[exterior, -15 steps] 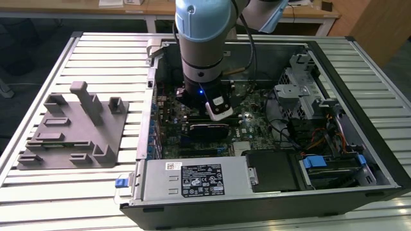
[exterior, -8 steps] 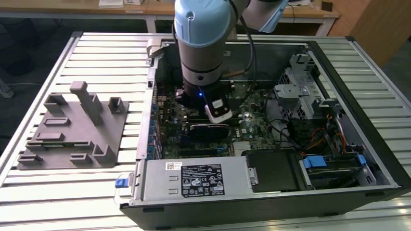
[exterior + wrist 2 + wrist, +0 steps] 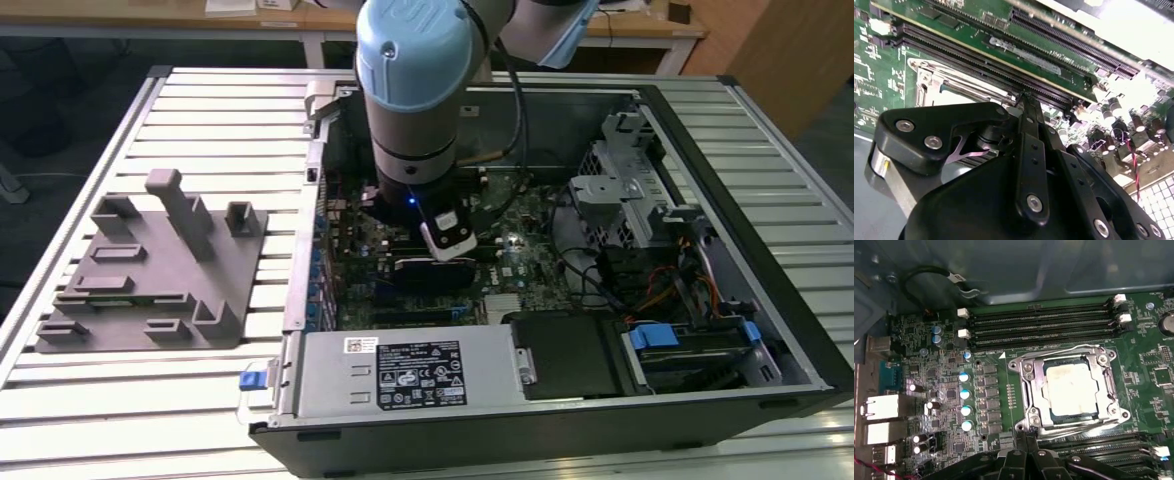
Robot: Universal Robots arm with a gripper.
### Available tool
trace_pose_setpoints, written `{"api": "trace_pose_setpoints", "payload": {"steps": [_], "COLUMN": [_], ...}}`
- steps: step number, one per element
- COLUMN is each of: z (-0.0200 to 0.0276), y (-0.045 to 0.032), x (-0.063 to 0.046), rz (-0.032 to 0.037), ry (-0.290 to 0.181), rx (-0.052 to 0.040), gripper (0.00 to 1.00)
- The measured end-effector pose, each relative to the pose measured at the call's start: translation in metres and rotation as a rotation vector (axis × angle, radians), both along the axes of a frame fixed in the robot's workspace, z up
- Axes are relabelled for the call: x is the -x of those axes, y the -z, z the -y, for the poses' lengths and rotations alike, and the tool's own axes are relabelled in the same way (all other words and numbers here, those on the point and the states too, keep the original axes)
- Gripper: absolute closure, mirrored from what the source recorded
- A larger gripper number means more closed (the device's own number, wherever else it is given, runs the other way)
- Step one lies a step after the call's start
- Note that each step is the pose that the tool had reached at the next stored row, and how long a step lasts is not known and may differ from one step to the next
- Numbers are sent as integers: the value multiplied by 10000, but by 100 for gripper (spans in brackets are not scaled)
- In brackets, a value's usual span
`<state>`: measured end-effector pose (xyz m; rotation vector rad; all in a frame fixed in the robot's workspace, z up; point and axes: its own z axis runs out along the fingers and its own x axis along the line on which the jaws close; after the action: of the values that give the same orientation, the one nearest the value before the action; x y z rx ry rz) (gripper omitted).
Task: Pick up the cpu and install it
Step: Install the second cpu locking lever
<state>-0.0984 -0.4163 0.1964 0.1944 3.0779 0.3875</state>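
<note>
— Where sat the cpu (image 3: 1072,390)?
— In the first wrist view, seated flat inside the metal socket frame (image 3: 1030,390) on the green motherboard (image 3: 1149,390), just ahead of the gripper (image 3: 1026,452), not touched by it.
— And looked like what?
— Small, square, pale silver-grey on top, a faint yellowish stain across the middle, darker edge showing around the lid.
— Tilted at all?
— Lay level, squared with the frame, bounded by memory slots (image 3: 1044,322) on the far side and more slots on the near side, close by the gripper's black linkage.
— Covered by anything?
— Top face bare and fully exposed.
</note>
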Motion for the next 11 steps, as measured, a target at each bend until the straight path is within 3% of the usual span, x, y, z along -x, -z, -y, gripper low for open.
{"api": "trace_pose_setpoints", "payload": {"steps": [4, 11], "z": [0, -1], "y": [17, 63], "x": [14, 22], "rz": [0, 3], "ry": [4, 2], "rx": [-293, -409], "gripper": [89, 89]}}
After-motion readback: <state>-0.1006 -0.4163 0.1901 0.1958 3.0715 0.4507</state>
